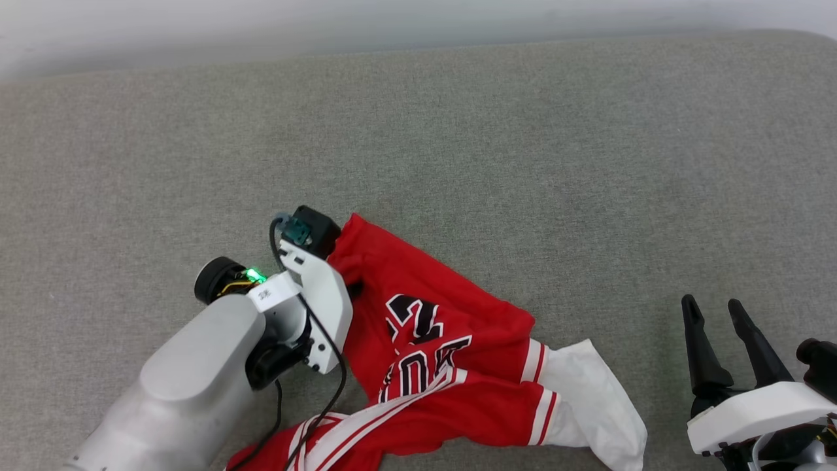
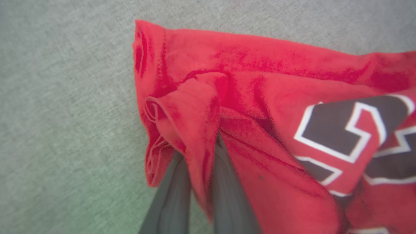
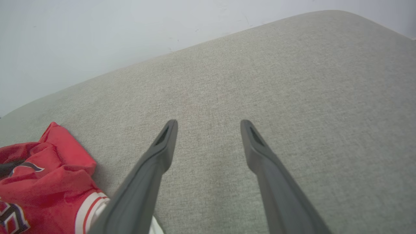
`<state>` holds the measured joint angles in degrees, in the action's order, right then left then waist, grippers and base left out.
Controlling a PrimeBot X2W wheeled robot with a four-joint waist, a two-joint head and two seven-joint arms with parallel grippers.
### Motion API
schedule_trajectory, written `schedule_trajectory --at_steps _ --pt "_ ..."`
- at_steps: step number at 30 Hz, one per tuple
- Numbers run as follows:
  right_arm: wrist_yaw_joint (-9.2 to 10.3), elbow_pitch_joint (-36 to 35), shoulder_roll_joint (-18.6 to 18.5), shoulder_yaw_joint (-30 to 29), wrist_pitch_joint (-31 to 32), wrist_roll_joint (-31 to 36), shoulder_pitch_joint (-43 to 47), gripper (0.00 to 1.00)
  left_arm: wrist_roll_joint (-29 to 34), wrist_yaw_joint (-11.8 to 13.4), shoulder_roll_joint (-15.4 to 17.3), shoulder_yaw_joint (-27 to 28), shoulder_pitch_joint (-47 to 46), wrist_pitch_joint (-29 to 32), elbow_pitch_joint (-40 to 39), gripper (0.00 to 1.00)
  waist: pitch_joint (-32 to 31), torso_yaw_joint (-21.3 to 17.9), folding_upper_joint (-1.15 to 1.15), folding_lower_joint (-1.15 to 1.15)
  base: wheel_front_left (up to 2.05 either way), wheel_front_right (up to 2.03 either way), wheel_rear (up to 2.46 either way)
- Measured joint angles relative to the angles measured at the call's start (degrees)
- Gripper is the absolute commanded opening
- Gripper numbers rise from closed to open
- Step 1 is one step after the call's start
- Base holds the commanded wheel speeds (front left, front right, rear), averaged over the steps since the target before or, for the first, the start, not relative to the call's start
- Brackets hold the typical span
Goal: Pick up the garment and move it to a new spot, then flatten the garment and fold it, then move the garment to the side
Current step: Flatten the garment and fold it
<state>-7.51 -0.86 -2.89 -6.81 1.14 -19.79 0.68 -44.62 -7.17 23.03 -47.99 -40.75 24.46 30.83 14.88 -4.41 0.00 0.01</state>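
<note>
Out over a broad grey woven surface (image 1: 497,131), rounded at the far corners, pale wall (image 1: 261,26) behind, plenty of bare room far and right. Down at the near edge, left of centre: the garment (image 1: 451,392), crumpled, red, black-and-white lettering facing up, white sleeve end (image 1: 588,386) trailing off to the right, striped trim (image 1: 386,409) twisted across the near part. Clamped on its far-left corner: the left gripper (image 2: 200,152), fingers drawn together with a fold of red hem pinched between them, cloth bunched over the tips. Over at the near right, close to that white sleeve but clear of the shirt's body: the right gripper (image 1: 713,304), fingers spread wide, nothing between them. Looks light, soft and limp, so likely to sag and drag from a single pinch. Nothing fragile here, and probably little slip on this rough weave. Best taken at hem corners or shoulders, two grips well apart, ready for spreading flat. Some risk of catching one layer only
</note>
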Motion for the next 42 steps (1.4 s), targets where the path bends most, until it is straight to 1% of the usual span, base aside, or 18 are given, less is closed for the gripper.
schedule_trajectory --at_steps 3,7,13,15,22,26,30,33,34,35,36,38,42 --pt "0.0 0.5 0.0 -0.2 -0.1 0.0 -0.2 1.0 1.4 -0.2 -0.3 0.4 -2.0 -4.6 0.1 0.0 -0.5 0.1 0.01 0.0 0.0 0.0 0.0" --pt "0.0 0.8 0.0 -0.1 -0.2 -0.2 -0.6 1.0 3.2 0.0 -0.5 2.5 -7.0 -10.4 0.0 0.0 -0.7 0.1 0.0 0.0 0.0 0.0 0.0" --pt "0.0 1.8 0.0 0.7 -1.0 -1.0 -1.1 1.0 4.6 0.7 -1.2 5.7 -13.6 -17.1 1.3 0.0 -0.3 -1.1 0.0 0.0 0.0 0.0 0.0" --pt "0.0 2.2 0.0 0.9 -1.4 -1.4 -1.4 1.0 4.7 1.1 -1.2 6.5 -16.1 -18.3 2.5 0.0 0.1 -1.6 0.0 0.0 0.0 0.0 0.0" --pt "0.0 3.4 0.0 2.6 -2.6 -2.3 -2.8 1.0 4.9 1.1 -1.0 8.0 -21.2 -19.6 8.0 0.0 2.3 -3.7 0.0 0.0 0.0 0.0 0.0" --pt "0.0 3.8 0.0 3.7 -3.6 -2.8 -4.2 1.0 2.9 0.6 -0.9 8.0 -21.6 -18.0 13.2 0.0 4.3 -5.0 0.0 0.0 0.0 0.0 0.0" --pt "0.0 4.5 0.0 4.3 -4.4 -3.0 -5.1 1.0 0.1 0.0 -1.9 7.4 -20.9 -16.1 17.2 0.0 6.2 -6.0 0.0 0.0 0.0 0.0 0.0" --pt "0.0 5.1 0.0 4.5 -4.5 -2.8 -5.6 1.0 -1.3 -0.2 -2.5 6.5 -19.7 -16.5 19.2 0.0 6.8 -6.3 0.0 0.0 0.0 0.0 0.0" --pt "0.0 5.3 0.0 4.6 -4.6 -2.5 -5.7 1.0 -1.6 -0.2 -2.7 6.1 -19.5 -17.1 19.5 0.11 6.7 -6.2 0.0 0.0 0.0 0.0 0.0" --pt "0.0 5.3 0.0 4.6 -4.7 -2.3 -6.0 1.0 -2.1 -0.2 -2.9 5.8 -19.3 -18.0 19.6 0.51 6.6 -6.1 0.0 -0.01 0.0 0.0 0.0" --pt "0.0 5.2 0.0 4.7 -4.7 -2.2 -6.4 1.0 -2.5 -0.2 -3.2 5.7 -19.1 -19.2 19.7 1.0 6.3 -5.9 0.0 0.0 0.0 0.0 0.0" --pt "0.0 5.0 0.0 4.7 -4.7 -1.5 -6.8 1.0 -3.1 -0.2 -3.5 5.0 -18.3 -21.8 19.8 1.0 5.7 -5.6 0.0 0.0 0.0 0.0 0.0" --pt "0.0 4.2 0.0 4.0 -4.6 0.2 -6.7 1.0 -3.5 -0.2 -3.8 4.6 -15.9 -29.8 20.2 1.0 3.4 -4.8 0.0 0.0 0.0 0.0 0.0"
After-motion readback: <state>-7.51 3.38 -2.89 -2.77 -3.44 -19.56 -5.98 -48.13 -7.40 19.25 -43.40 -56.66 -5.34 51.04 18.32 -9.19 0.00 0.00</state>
